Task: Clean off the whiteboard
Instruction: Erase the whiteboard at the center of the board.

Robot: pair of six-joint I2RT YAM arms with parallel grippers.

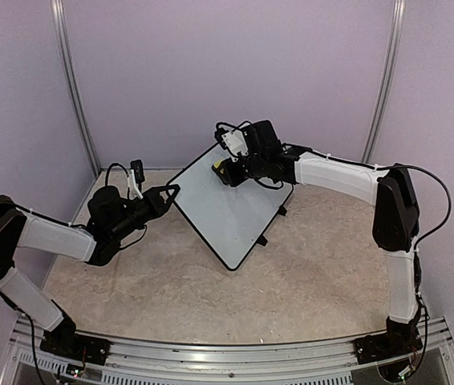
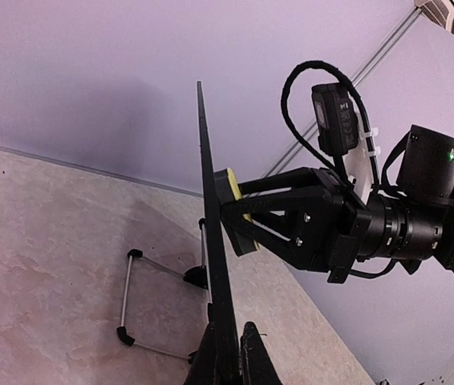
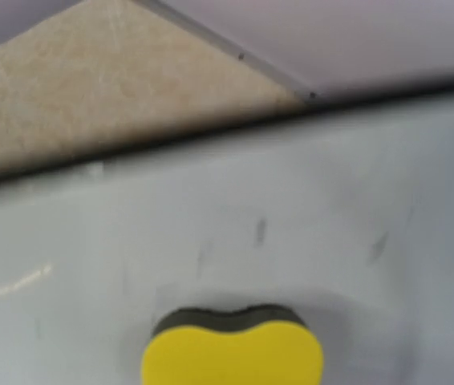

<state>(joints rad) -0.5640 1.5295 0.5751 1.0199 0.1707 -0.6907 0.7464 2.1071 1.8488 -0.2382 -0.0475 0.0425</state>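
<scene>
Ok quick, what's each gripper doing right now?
Left gripper: closed, fingers clamped on the edge of the whiteboard.
Right gripper: closed on the yellow sponge, which is pressed against the whiteboard.

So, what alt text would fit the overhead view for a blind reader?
The right gripper presses a yellow sponge against the tilted whiteboard, while the left gripper pinches the board's edge, above a beige table.

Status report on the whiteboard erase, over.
Left gripper shut on edge of large white rectangular whiteboard. Right gripper shut on yellow sponge eraser, pressed to board. Faint grey smudges on it. Nothing in the way.
</scene>
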